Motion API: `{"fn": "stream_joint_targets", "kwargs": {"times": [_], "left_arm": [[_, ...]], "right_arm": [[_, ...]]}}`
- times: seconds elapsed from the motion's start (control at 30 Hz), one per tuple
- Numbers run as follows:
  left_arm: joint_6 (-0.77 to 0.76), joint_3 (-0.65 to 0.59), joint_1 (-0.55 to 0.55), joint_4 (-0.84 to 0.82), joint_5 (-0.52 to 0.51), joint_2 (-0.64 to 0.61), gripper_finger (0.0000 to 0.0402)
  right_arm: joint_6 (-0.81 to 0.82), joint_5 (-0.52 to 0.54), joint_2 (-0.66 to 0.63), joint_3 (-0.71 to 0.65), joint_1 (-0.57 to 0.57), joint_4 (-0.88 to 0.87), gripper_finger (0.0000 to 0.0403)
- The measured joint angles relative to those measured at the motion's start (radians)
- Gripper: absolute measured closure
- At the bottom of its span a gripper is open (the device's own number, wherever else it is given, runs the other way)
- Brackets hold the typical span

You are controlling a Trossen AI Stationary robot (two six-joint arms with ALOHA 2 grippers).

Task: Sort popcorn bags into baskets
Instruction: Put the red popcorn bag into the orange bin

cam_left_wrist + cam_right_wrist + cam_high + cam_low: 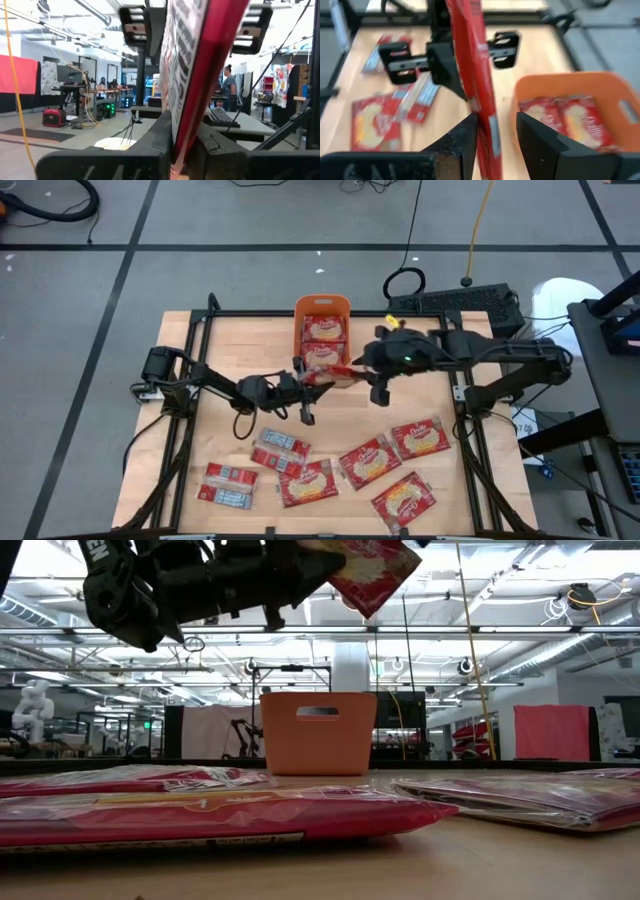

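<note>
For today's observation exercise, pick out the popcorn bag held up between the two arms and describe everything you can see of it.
The held popcorn bag is a flat, glossy red packet, cream label on one face, grey-blue print on the other. It hangs in the air, turned on edge, just in front of the orange basket, above the wooden table. The left gripper is shut on one end. The right gripper straddles the other end, its fingers parted, with a gap showing on one side. Nothing else touches it.

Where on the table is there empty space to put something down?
Bare wood lies on the table left of the orange basket, and on its right side under the right arm. The front edge is crowded with popcorn bags, and the basket already holds some.
</note>
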Motion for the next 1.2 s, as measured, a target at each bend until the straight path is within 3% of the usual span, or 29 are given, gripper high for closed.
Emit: {"fn": "stream_joint_targets", "kwargs": {"times": [0.27,0.63,0.77,0.97,1.1,1.2], "left_arm": [[0.018,0.001,0.006,-0.038,0.005,0.000,0.0366],[0.019,0.003,0.013,-0.052,0.004,-0.001,0.0371],[-0.031,0.004,0.013,-0.079,0.004,-0.002,0.0348],[-0.147,-0.003,0.008,-0.374,0.003,-0.110,0.0236],[-0.146,-0.005,0.000,-0.710,-0.007,-0.268,0.0166],[-0.157,-0.006,0.000,-0.989,-0.085,-0.408,0.0146]], "right_arm": [[-0.075,-0.102,0.132,0.126,-0.036,-0.129,0.0283],[-0.108,-0.104,0.136,0.137,-0.045,-0.138,0.0367],[-0.127,-0.104,0.136,0.137,-0.045,-0.139,0.0385],[-0.134,-0.106,0.135,0.137,-0.072,-0.134,0.0387],[-0.163,-0.127,0.135,0.137,-0.106,-0.138,0.0387],[-0.185,-0.128,0.135,0.137,-0.150,-0.137,0.0387]]}}
